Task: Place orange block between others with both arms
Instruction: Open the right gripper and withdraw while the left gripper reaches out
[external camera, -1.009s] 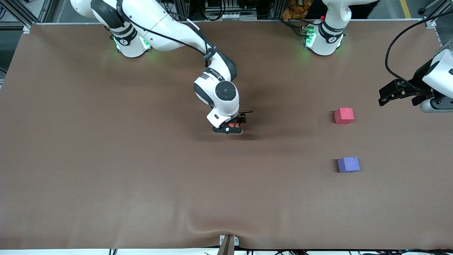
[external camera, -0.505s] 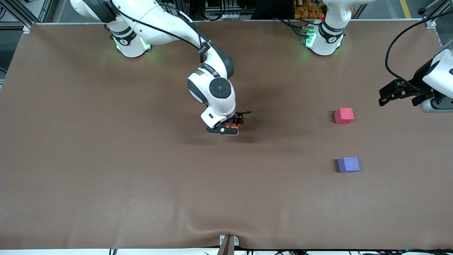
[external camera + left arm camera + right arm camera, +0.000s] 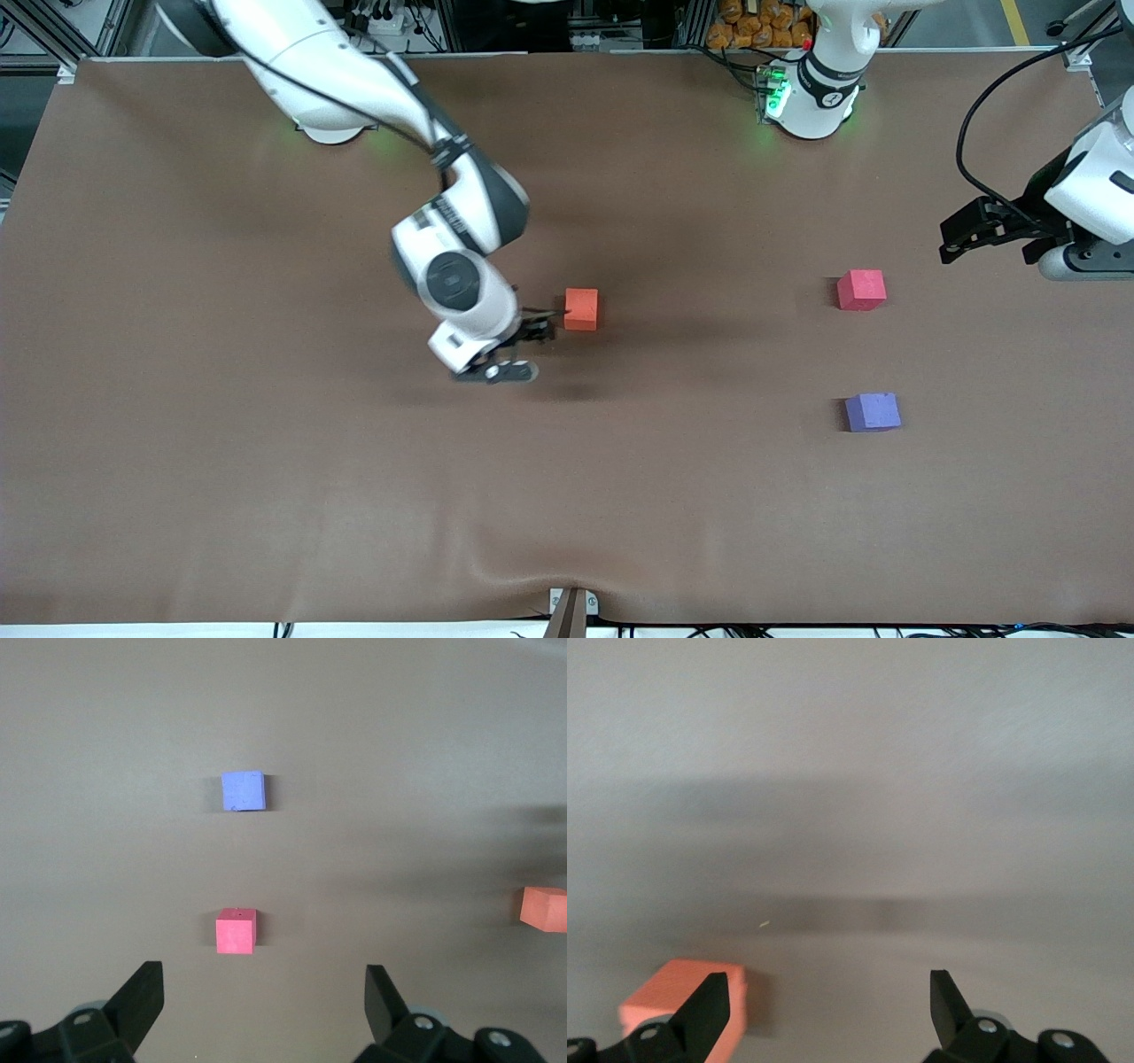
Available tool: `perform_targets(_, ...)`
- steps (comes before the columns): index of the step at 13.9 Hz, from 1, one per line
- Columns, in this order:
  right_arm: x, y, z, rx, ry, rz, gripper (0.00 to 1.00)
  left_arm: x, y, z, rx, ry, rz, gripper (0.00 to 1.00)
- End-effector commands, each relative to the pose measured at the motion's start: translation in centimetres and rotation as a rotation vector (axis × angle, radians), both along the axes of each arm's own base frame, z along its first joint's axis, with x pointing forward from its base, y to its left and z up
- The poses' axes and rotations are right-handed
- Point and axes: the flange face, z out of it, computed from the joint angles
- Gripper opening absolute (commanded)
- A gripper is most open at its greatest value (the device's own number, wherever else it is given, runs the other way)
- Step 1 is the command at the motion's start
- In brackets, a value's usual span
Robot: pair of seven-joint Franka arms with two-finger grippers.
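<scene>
Right claw (image 3: pixel 524 347) low, jaws apart; left claw (image 3: pixel 961 237) raised, jaws apart.

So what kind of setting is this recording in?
Likely a robotics lab: two white arms bolted to a brown-covered table, three foam cubes laid out on it, and aluminium framing with cables along the edge by the arms' bases.

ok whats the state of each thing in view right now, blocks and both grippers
orange block: resting on the table mid-way along it, free of any gripper
pinkish-red block: on the table toward the left arm's end, untouched
purple block: on the table, nearer the front camera than the pinkish-red block, apart from it
right gripper: open, empty, just beside the orange block
left gripper: open, empty, waiting near the pinkish-red block
</scene>
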Motion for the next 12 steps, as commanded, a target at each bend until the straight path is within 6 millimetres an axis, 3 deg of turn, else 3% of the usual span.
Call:
perform_targets(1, 0.9, -4.5, 1.2, 0.017, 0.009, 0.011, 1.0, -0.4, -0.3, 0.0, 0.013, 0.01, 0.002, 1.0)
perform_targets(8, 4.5, -14.3, 4.7, 0.013, -0.041, -0.073, 1.0, -0.3, -6.1, -2.5, 0.007, 0.054, 0.018, 1.0)
perform_targets(12, 5.7, -20.1, 9.2, -0.038, -0.109, -0.109, 1.0, -0.7, -10.7, -4.0, 0.005, 0.075, 0.023, 1.0)
